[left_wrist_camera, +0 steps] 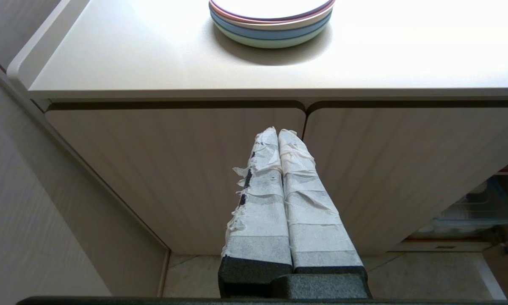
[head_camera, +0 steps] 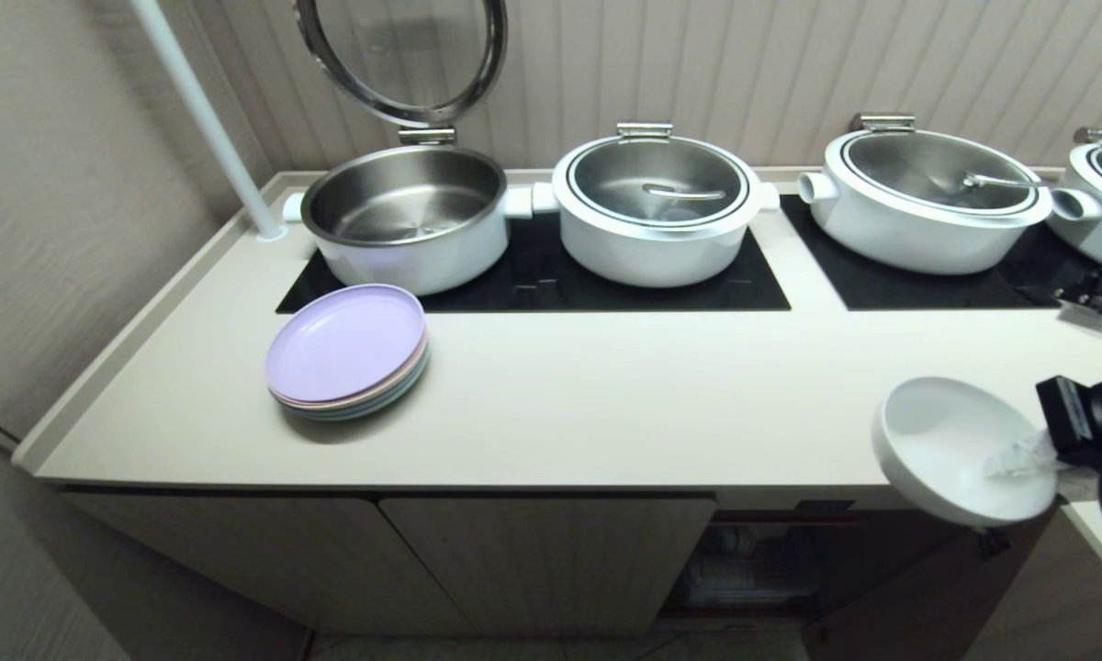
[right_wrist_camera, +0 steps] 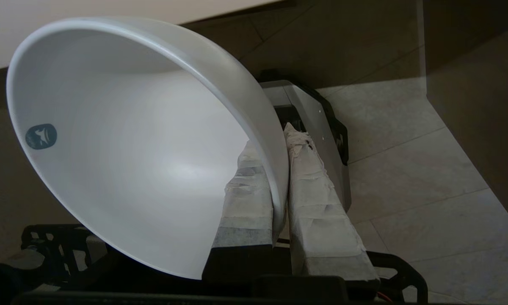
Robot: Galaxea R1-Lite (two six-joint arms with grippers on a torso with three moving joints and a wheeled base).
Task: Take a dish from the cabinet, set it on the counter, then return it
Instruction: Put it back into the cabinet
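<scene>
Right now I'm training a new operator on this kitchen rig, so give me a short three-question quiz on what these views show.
1. True or false: the white bowl rests flat on the counter.
2. Which gripper holds the bowl, and by which part?
3. The stack of plates sits: A) on a cooktop panel B) on the counter in front of the open pot C) in the cabinet.

Key: 1 false, it is tilted, held at the counter's edge. 2 the right gripper, fingers pinching the rim. 3 B.
</scene>
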